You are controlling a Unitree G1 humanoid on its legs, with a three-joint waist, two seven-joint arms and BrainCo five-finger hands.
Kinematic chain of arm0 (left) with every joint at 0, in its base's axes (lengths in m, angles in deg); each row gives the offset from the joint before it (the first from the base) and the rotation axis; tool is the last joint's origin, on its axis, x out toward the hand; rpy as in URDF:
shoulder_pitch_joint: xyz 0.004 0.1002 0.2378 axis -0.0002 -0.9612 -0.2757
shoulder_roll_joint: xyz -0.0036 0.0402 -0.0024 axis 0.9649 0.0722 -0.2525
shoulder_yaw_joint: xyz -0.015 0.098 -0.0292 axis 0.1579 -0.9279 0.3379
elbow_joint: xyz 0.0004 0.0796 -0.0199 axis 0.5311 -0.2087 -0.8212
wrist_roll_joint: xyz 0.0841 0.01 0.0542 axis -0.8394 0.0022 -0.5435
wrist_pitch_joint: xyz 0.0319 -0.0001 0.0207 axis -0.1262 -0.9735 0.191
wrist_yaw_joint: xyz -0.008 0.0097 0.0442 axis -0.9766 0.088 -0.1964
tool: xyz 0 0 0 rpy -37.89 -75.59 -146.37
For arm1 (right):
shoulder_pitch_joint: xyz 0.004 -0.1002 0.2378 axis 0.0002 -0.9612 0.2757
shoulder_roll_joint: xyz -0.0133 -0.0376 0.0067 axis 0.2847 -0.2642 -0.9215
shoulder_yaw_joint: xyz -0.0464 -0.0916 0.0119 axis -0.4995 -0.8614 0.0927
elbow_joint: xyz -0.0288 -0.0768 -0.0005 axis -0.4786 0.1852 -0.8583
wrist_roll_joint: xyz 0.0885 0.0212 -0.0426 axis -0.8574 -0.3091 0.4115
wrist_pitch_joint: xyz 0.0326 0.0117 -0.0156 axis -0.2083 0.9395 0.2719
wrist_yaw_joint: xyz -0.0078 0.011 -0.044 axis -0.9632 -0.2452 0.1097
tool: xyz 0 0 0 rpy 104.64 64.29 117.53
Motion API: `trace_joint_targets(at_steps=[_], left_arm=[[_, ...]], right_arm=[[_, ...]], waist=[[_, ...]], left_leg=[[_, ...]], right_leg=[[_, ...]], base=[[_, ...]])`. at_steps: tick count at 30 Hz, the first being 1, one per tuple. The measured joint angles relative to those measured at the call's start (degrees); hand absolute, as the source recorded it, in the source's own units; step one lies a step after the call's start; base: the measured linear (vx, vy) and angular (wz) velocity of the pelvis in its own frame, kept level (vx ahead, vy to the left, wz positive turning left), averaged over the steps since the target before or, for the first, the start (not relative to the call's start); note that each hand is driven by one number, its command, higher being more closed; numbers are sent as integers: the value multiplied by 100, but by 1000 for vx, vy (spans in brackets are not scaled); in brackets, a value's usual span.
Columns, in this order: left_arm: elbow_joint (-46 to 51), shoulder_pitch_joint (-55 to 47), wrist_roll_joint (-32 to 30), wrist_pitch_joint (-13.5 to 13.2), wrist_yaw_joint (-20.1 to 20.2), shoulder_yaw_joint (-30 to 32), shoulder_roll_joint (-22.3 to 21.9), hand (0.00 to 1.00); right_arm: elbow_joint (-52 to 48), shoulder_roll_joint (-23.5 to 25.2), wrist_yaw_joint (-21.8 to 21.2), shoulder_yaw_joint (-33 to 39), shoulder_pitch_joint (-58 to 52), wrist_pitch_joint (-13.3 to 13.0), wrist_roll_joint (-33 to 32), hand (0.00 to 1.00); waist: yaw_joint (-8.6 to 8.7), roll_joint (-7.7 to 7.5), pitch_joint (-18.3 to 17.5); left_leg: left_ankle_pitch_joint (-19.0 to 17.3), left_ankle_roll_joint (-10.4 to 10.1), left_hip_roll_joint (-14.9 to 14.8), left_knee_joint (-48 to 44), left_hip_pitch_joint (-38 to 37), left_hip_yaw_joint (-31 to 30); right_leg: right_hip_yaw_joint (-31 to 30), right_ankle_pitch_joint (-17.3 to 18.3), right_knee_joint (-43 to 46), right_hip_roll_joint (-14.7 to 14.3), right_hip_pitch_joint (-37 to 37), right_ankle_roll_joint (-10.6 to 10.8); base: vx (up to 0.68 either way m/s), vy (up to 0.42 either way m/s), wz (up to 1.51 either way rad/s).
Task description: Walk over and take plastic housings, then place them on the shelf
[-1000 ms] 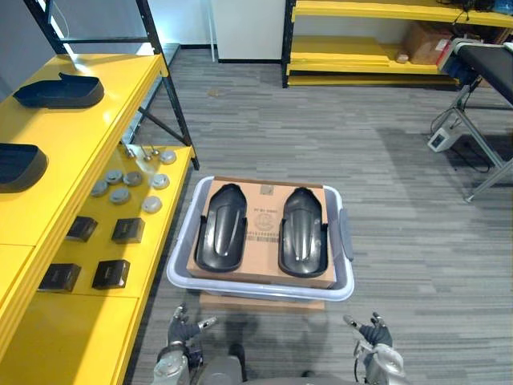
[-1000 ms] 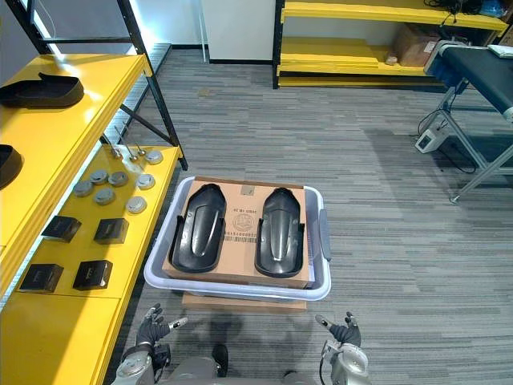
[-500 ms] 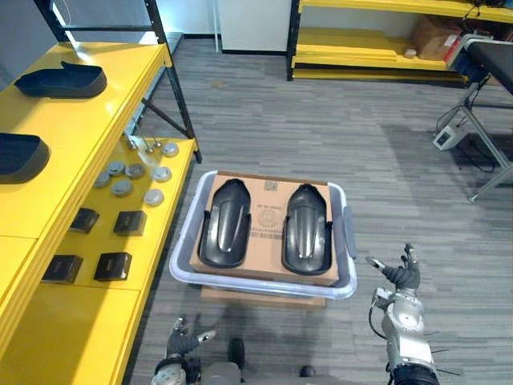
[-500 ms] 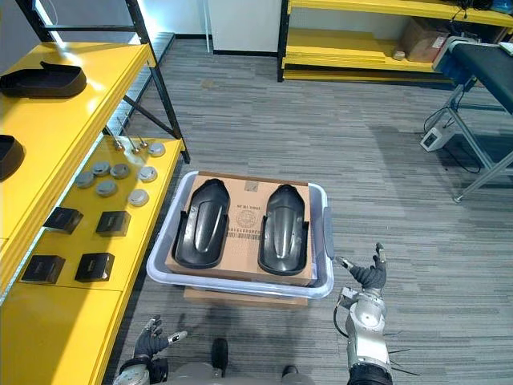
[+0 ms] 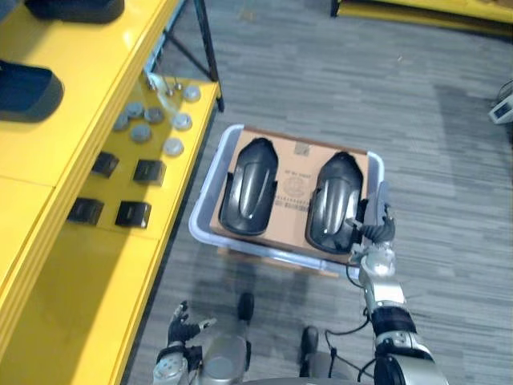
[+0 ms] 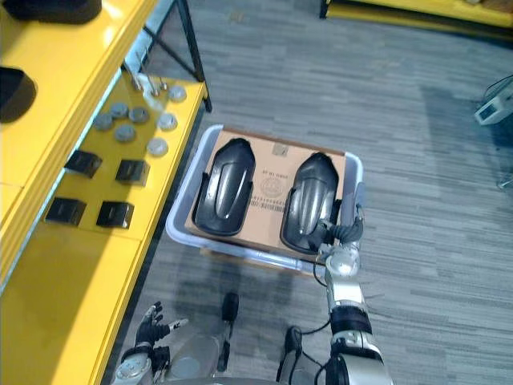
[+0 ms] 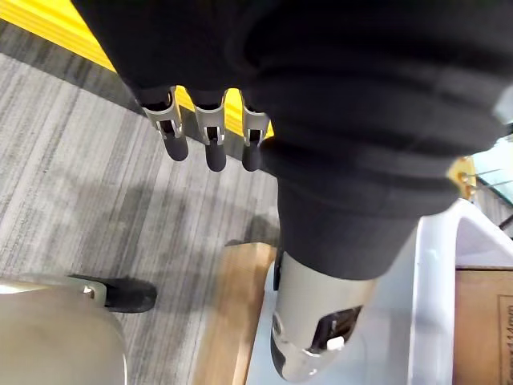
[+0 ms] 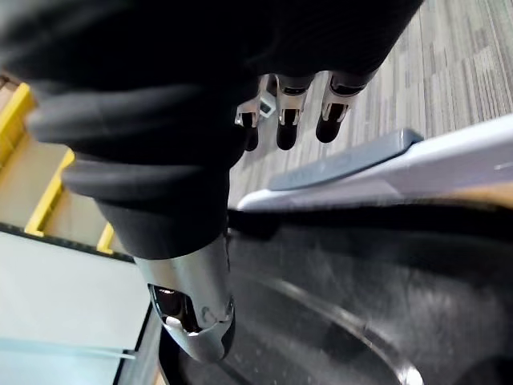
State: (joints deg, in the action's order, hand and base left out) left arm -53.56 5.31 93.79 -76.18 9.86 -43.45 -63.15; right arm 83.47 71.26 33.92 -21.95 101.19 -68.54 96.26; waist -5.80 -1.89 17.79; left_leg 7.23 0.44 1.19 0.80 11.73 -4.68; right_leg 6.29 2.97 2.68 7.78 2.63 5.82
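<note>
**Head views (L & R eye):** A pale grey bin (image 5: 205, 192) sat on the grey carpet floor (image 5: 449, 160), just beside a yellow shelf (image 5: 56, 265) that ran along the L side. A cardboard sheet (image 5: 293, 191) lay across the bin's top, w/ two black plastic housings side by side on it. The L housing (image 5: 248, 198) lay toward the sheet's L edge and the R housing (image 5: 333, 204) toward its R edge. The R hand (image 5: 377, 230) was at the bin's R edge, just beside the R housing. The L hand (image 5: 183, 319) hung low near the shelf's front edge, well apart from the bin. The shelf's lower level carried round grey discs (image 5: 152, 124) toward its far end and small black boxes (image 5: 148, 171) nearer. Its upper level carried a near dark housing (image 5: 28, 90) and a far dark housing (image 5: 76, 6).

**L wrist view:** The L hand's fingers (image 7: 210, 140) were straight and released, grasping nothing, above the floor by the shelf's yellow edge. Its thumb (image 7: 313, 330) stood apart from them, over the bin's wall, just beside a wooden board (image 7: 232, 313) lying under the bin's edge. The bin's pale wall & a bit of cardboard showed beside it.

**R wrist view:** The R hand's fingers (image 8: 290, 112) were straight and released, reaching out past the bin's R rim and a grey handle (image 8: 345, 160) on it. Its thumb (image 8: 191, 309) was above the R housing's glossy black surface. Can't tell whether it touched. Nothing was grasped.
</note>
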Motion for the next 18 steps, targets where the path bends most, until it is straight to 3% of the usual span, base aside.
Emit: trace_joint_targets(at_steps=[5,7,8,18], left_arm=[[12,54,118,-34,-119,-184,-4,0],[8,174,147,-65,-208,-196,-5,0],[6,208,165,-76,-232,-196,-5,0],[-52,263,221,-105,-261,-473,2,0]], right_arm=[[579,-288,183,119,475,47,-29,0],[993,-455,305,290,697,139,-134,0],[1052,-494,306,292,731,159,-137,100],[1525,-691,394,358,1173,238,-398,100]], waist=[[-11,61,142],[-91,101,229],[-103,106,234],[-100,60,272]], left_leg=[[-29,-42,-32,-42,193,-21],[-16,-61,-71,-42,223,-22],[-6,-72,-84,-41,249,-20],[160,-78,-123,150,209,7]], right_leg=[[-13,-40,33,-36,188,-17],[-27,-43,93,-72,260,-21],[-32,-42,114,-82,297,-22],[-89,-51,96,-145,372,-41]], base=[[-67,3,-2],[-72,-8,-3],[-53,-17,-6],[-3,-16,-3]])
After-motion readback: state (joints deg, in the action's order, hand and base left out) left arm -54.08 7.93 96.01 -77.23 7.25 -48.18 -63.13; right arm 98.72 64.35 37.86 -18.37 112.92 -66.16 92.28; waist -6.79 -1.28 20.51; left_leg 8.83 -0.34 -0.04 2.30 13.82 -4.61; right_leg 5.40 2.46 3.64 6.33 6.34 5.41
